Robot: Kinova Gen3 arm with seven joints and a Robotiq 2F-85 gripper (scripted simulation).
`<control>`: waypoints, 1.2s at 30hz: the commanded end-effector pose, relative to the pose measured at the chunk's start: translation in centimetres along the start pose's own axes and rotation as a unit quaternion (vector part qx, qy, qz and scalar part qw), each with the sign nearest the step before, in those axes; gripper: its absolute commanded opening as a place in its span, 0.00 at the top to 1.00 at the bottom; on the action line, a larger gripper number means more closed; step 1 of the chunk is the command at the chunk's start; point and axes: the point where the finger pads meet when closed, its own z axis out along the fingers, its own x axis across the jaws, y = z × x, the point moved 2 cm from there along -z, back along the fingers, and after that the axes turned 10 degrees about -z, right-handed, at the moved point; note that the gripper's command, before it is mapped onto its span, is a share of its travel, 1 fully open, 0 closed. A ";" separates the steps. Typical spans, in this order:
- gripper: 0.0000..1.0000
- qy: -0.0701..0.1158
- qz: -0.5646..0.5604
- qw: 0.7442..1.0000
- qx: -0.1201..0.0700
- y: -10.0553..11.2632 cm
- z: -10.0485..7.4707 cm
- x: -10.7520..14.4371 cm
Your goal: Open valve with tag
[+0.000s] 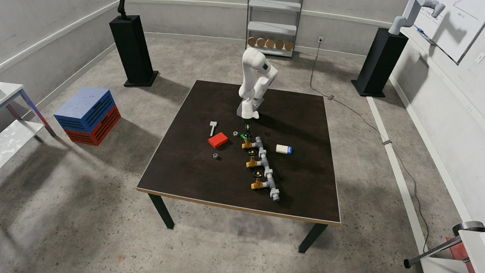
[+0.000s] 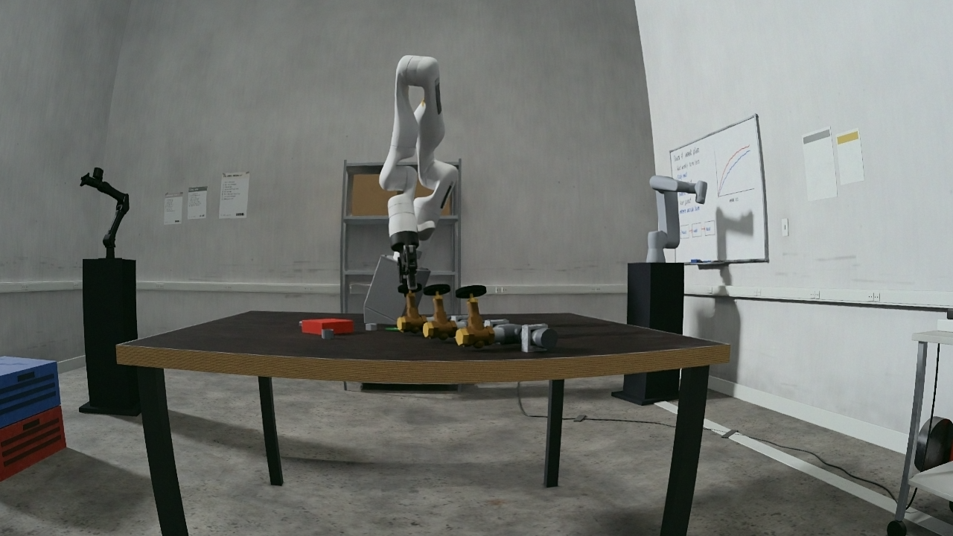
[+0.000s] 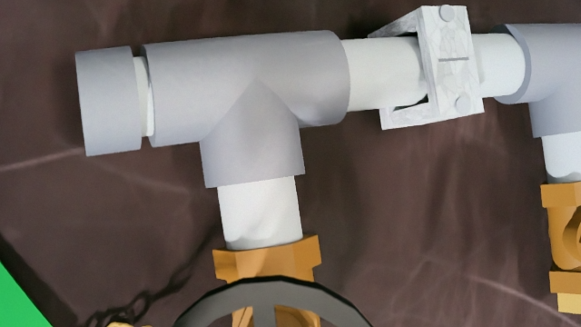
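Observation:
A grey pipe manifold (image 1: 266, 164) lies on the dark table with three brass valves, each with a black handwheel. The far valve (image 1: 246, 145) has a green tag (image 1: 243, 136) chained to it. In the wrist view the tag (image 3: 18, 300) is cut off at the lower left, the chain (image 3: 136, 304) runs beside it, and the handwheel (image 3: 272, 302) sits at the bottom edge. My gripper (image 1: 247, 130) points straight down at this handwheel, at its height in the side view (image 2: 406, 283). Its fingers are partly closed and hidden from the wrist view. I cannot read the tag.
A red block (image 1: 217, 139), a grey mallet (image 1: 212, 127) and two small grey rings (image 1: 235, 133) (image 1: 215, 156) lie left of the manifold. A white and blue box (image 1: 283, 149) and a black ring (image 1: 267, 135) lie on its right.

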 end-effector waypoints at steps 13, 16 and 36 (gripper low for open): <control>0.32 0.001 -0.150 0.989 -0.001 0.0 0.0 0.0; 0.32 0.001 -0.164 0.986 -0.001 0.0 0.0 0.0; 0.32 0.000 -0.467 0.884 -0.001 0.0 0.0 0.0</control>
